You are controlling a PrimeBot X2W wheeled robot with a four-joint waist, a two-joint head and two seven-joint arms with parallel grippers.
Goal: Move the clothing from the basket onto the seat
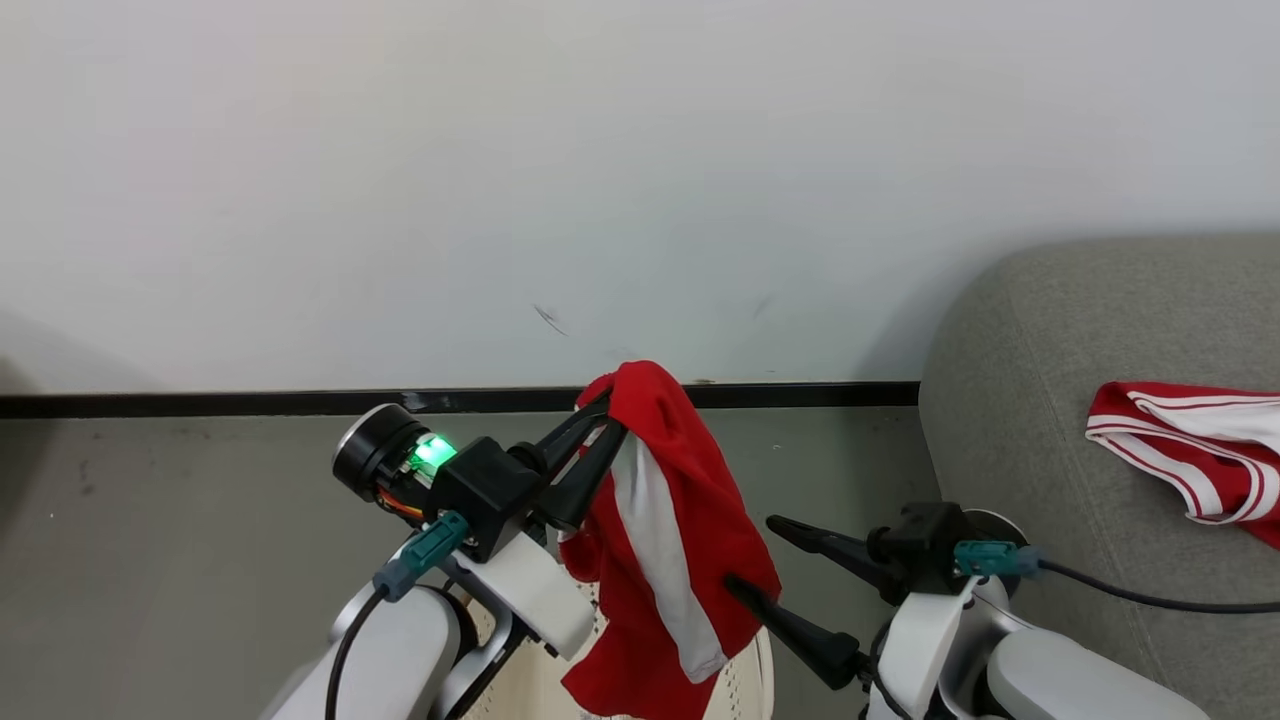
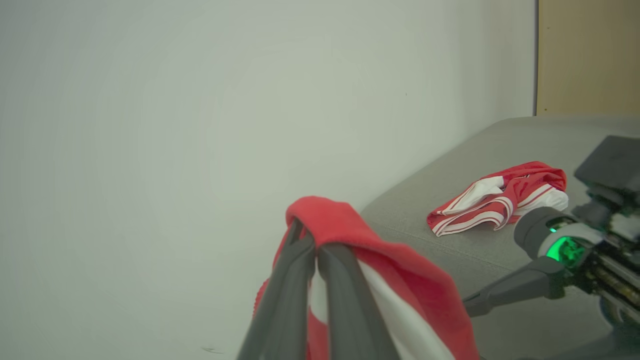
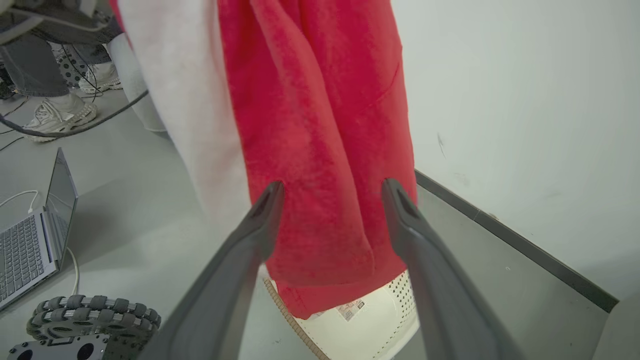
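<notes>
My left gripper was clamped on a red garment, which hung above the basket. My right gripper stood wide apart by the cloth, holding nothing. Bare floor lay to the left. A second garment lay on the seat, past its rounded edge.

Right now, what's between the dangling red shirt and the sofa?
In the head view, the open right gripper sits between the red garment and the seat, over bare floor.
</notes>
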